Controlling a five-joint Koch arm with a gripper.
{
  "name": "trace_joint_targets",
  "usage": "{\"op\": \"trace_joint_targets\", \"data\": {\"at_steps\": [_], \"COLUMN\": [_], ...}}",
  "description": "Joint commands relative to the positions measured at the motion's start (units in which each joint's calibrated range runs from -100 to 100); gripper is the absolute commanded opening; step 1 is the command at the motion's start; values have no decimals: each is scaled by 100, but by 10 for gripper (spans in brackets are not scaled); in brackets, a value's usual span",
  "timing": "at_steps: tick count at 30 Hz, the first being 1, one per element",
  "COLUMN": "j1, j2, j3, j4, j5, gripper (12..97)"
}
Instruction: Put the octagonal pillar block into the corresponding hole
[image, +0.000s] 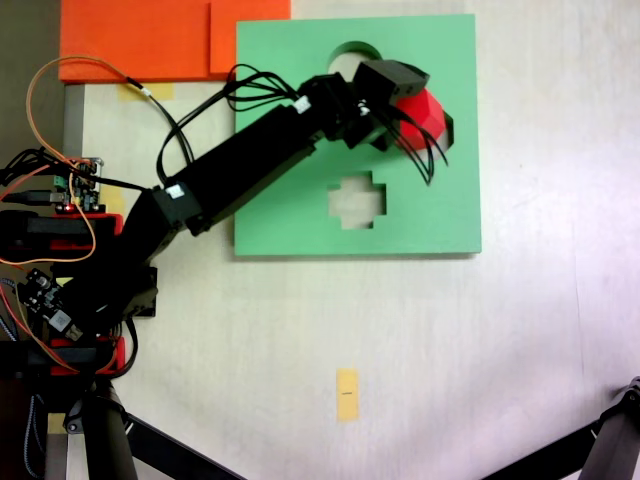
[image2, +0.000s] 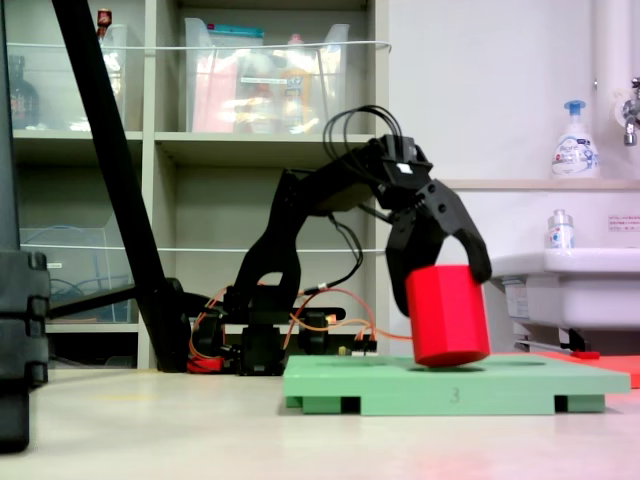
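Fixed-view footage from the side shows the octagonal pillar block (image2: 446, 315) clamped between the jaws of the gripper (image2: 445, 275), tilted a little, with its lower edge touching or just above the top face of the green foam board (image2: 350, 382). From the fixed view looking down, the block (image: 422, 112) sits at the board's right side, partly covering the corresponding hole so that only the cutout's right and lower edge can be seen; the round cutout (image: 352, 52) and the cross-shaped cutout (image: 357, 199) lie apart from it, up-left and down-left.

The step in hand looks like seating the block. To do it well, the arm should bring the prism upright first, since a leaning block would likely catch on the rim of the foam. Its eight sides must also line up with the hole's sides; a small wrist turn may be needed, though the pictures cannot settle how far off it is. Then a slow, straight descent, letting go only once the block has sunk into the board. Pressing hard risks shoving the light board across the table (image: 400, 330).
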Motion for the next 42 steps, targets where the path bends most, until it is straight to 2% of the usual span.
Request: {"op": "trace_joint_targets", "data": {"at_steps": [1, 42], "j1": [-54, -171], "j2": [82, -490], "j3": [11, 11], "j4": [-121, -198], "j5": [93, 161], "gripper": [321, 319]}}
